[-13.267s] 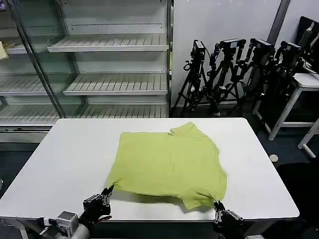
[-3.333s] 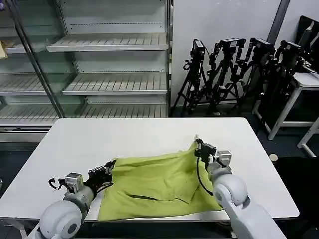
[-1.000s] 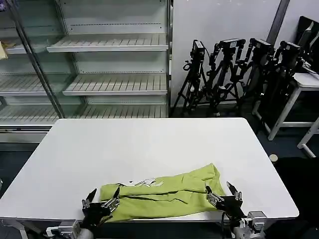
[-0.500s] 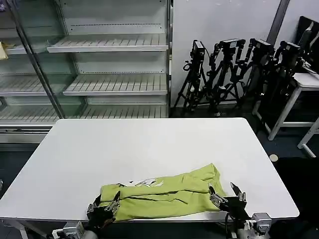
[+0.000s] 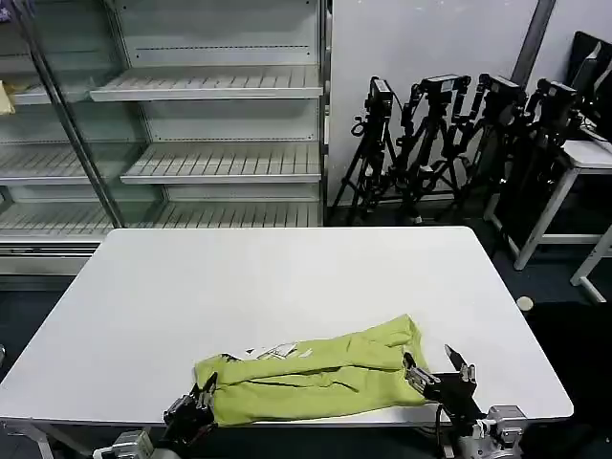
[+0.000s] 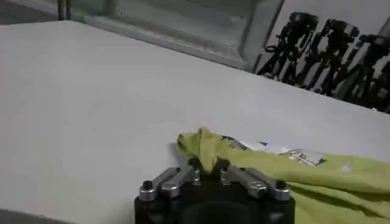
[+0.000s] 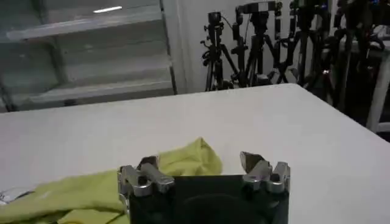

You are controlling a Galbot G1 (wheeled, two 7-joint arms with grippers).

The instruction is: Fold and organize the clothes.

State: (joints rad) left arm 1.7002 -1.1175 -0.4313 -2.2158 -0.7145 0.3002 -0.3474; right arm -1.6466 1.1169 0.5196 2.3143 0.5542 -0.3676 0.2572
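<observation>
The lime yellow-green short-sleeved cotton T-shirt lies as a long, rumpled band along the near edge of the white rectangular table, stretched between the two grippers, with a strip of its white and grey printed graphic peeking out along the far side of the fold. That shape reads as a first fold brought toward the robot, which would explain why both arms sit low at the table's near edge, one at each end of the band. The left gripper is at the shirt's left end; in its wrist view the fingers stand drawn close together with the bunched corner of cloth just ahead of and between their tips, though I cannot tell whether they actually pinch it or only touch it. The right gripper is at the shirt's right end with its fingers spread wide; in its wrist view the cloth's corner lies just beyond the one finger and nothing sits between the two, so it holds nothing. The band is uneven and creased, so I judge the task roughly midway: the ends probably need regrasping for a crosswise fold. Empty metal shelves and black tripods stand well beyond both grippers.
</observation>
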